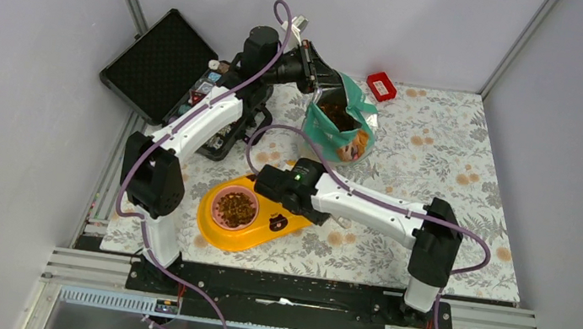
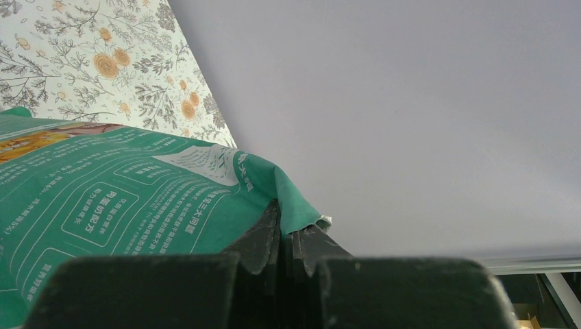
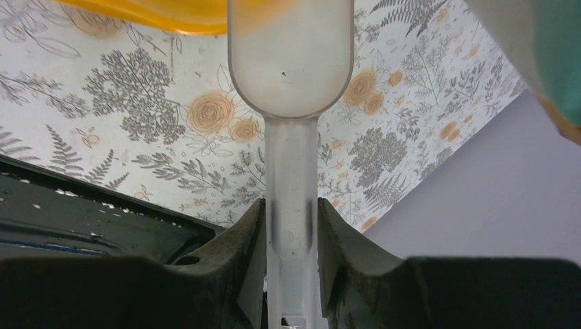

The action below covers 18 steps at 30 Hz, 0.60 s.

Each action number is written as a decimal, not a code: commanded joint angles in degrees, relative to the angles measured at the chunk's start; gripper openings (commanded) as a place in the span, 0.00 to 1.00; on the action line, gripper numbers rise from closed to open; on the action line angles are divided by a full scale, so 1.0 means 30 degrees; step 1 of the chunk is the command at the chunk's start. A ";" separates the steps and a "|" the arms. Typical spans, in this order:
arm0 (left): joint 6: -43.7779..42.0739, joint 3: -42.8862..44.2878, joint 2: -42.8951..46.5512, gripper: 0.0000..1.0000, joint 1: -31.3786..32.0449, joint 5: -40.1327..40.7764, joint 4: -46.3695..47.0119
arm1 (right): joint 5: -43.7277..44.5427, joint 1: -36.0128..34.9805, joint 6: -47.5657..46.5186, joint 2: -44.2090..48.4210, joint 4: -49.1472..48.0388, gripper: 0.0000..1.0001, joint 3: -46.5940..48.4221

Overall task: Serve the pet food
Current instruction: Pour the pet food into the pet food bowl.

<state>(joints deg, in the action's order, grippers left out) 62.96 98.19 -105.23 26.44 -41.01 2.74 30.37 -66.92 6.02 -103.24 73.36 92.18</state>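
The teal pouch (image 1: 343,120) stands open at the back of the table, with brown pet food (image 1: 335,114) showing in its mouth. My left gripper (image 1: 312,67) is shut on the pouch's top edge, and the left wrist view shows the green film pinched between the jaws of the left gripper (image 2: 291,221). A pink bowl (image 1: 235,207) full of kibble sits in a yellow feeder (image 1: 249,235). My right gripper (image 3: 291,205) is shut on the handle of a translucent scoop (image 3: 291,62), just right of the bowl. I cannot see inside the scoop.
An open black case (image 1: 161,62) lies at the back left with small items beside it. A red box (image 1: 381,85) sits by the back wall. The floral mat (image 1: 442,159) covers the table, and grey walls close in on three sides.
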 commanded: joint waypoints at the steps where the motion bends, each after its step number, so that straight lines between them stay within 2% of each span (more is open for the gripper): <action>1: -0.0057 0.0201 0.1502 0.00 -0.0829 0.0429 0.2221 | 0.0232 -0.0323 -0.0171 0.0096 0.0604 0.00 -0.0239; 6: -0.0010 0.0144 0.1554 0.00 -0.0814 0.0488 0.2250 | 0.0213 -0.0335 -0.0127 0.0850 0.0631 0.00 0.1679; 12: -0.0068 0.0140 0.1633 0.00 -0.0814 0.0488 0.2140 | -0.0497 -0.0406 0.0138 0.0070 0.0389 0.00 -0.0222; 18: 0.0095 0.0032 0.1675 0.00 -0.0814 0.0576 0.2301 | 0.0774 -0.0488 0.0058 0.0835 0.0962 0.00 0.1568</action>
<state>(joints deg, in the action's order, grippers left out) 63.02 97.97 -105.14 26.41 -40.99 2.92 29.91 -67.75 5.96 -103.50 74.17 92.33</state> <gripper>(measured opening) 0.032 0.343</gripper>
